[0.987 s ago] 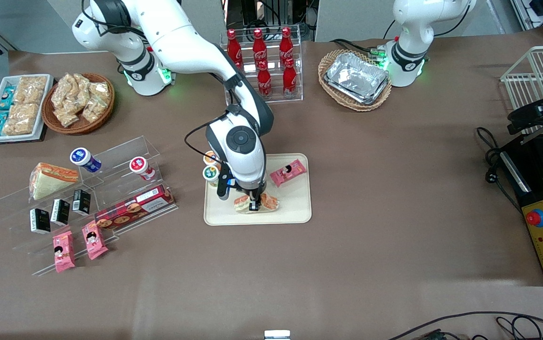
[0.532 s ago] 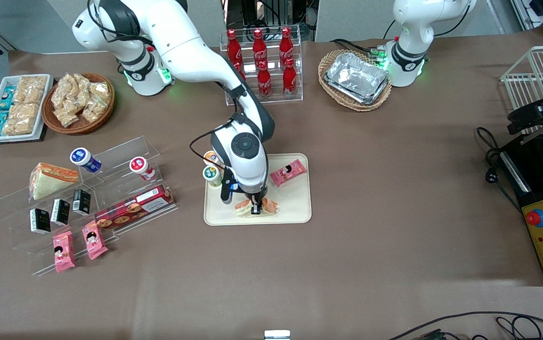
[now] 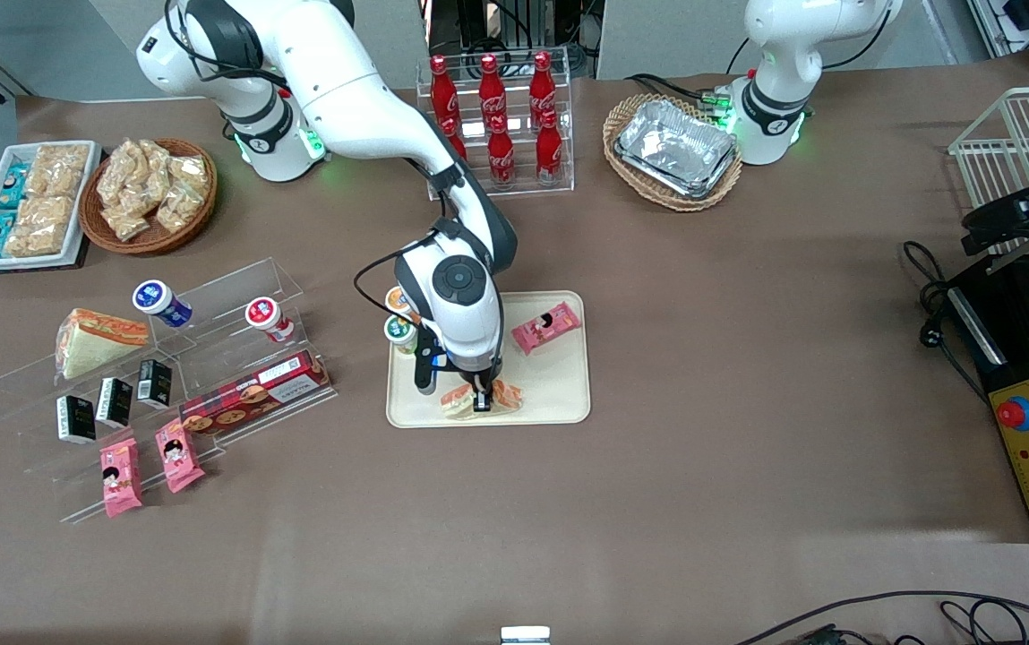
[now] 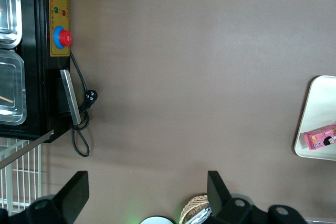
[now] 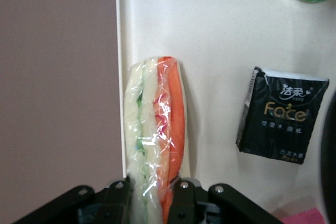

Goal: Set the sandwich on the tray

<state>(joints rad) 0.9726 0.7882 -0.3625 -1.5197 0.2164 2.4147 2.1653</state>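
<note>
Clear-wrapped sandwich [image 5: 155, 135] in pincer [image 5: 153, 192] seemingly parallels tray [image 5: 220, 51] edge.

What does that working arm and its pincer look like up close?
The arm is glossy white with rounded segments and black joint bands, a round dark cap near its wrist, and a thin black cable looping beside it. A green light glows at its base. The pincer has two black fingers.

Six cola bottles [image 3: 501, 148]. Four lidded cups [image 3: 263, 315]. Four black tissue packs [image 3: 114, 400], one of them on the tray [image 3: 559, 385]. Three pink snack packs [image 3: 548, 325]. Two wicker baskets [image 3: 156, 248]. One biscuit box [image 3: 254, 394]. Two wrapped wedges: a pale-faced wedge [image 3: 98, 339] and the sandwich [image 3: 503, 394], which lies on the single tray mid-bench, clamped between the jaws of the one gripper [image 3: 481, 400].
</note>
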